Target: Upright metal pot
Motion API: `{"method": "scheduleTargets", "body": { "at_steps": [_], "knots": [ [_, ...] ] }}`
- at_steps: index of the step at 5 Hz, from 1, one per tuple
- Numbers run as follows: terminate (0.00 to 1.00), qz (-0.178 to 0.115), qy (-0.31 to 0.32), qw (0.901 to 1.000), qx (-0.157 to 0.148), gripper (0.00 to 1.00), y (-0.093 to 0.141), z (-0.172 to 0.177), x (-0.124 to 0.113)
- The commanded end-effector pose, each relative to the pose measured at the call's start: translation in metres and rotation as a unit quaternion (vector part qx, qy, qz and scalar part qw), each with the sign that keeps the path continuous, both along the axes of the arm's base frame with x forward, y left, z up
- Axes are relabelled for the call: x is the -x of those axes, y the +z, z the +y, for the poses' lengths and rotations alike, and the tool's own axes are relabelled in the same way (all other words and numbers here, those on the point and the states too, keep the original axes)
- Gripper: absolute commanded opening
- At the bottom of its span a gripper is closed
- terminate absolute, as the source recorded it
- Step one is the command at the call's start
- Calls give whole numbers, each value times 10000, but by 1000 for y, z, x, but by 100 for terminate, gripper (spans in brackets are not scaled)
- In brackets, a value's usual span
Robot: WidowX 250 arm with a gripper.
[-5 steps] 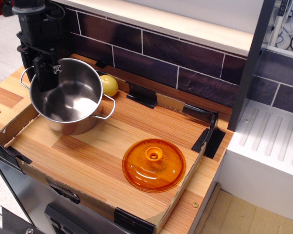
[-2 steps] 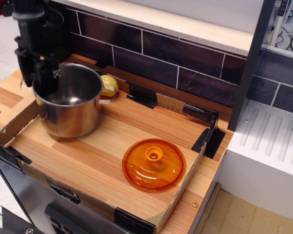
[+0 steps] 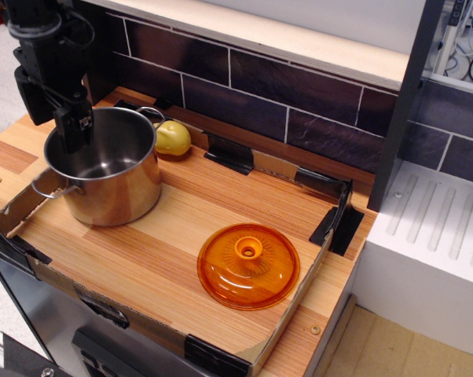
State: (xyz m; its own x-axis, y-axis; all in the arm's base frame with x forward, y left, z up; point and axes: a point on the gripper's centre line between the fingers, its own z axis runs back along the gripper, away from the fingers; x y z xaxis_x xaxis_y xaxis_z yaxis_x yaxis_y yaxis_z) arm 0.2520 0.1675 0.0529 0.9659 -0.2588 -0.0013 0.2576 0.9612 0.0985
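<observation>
1. The pincer [image 3: 73, 124] hangs at the back-left rim of the metal pot [image 3: 104, 166]. One dark finger dips inside the wall. It seems to be opening to release the rim, but the second finger is hidden, so how wide it is open I cannot tell.
2. The metal pot sits mouth-up on the tabletop [image 3: 174, 236], at the left end of the cardboard tray [image 3: 291, 310], its base apparently flat. I judge the righting all but done. What remains is a clean release: spread the fingers fully, then lift straight up, so the thin rim is not dragged and the pot does not skate on the smooth wood.
3. The pot is polished steel, cylindrical and mirror-bright, with thin wire loop handles. One handle juts front-left, the other at the back right. Slick walls make the rim the only sure hold.
4. A yellow pear-shaped object [image 3: 174, 137] lies just right of the pot, behind it, near the dark tiles.
5. Well to the pot's right lies an orange lid [image 3: 249, 265]: translucent, domed, knob up, glossy plastic by the look.
</observation>
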Motion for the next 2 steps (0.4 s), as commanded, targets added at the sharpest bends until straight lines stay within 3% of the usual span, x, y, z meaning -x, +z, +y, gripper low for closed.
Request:
{"method": "scheduleTargets", "body": {
  "at_steps": [1, 2],
  "knots": [
    [0, -692, -95, 9954, -652, 100, 37, 13, 10],
    [100, -808, -85, 9934, -806, 100, 52, 13, 14]
  ]
}}
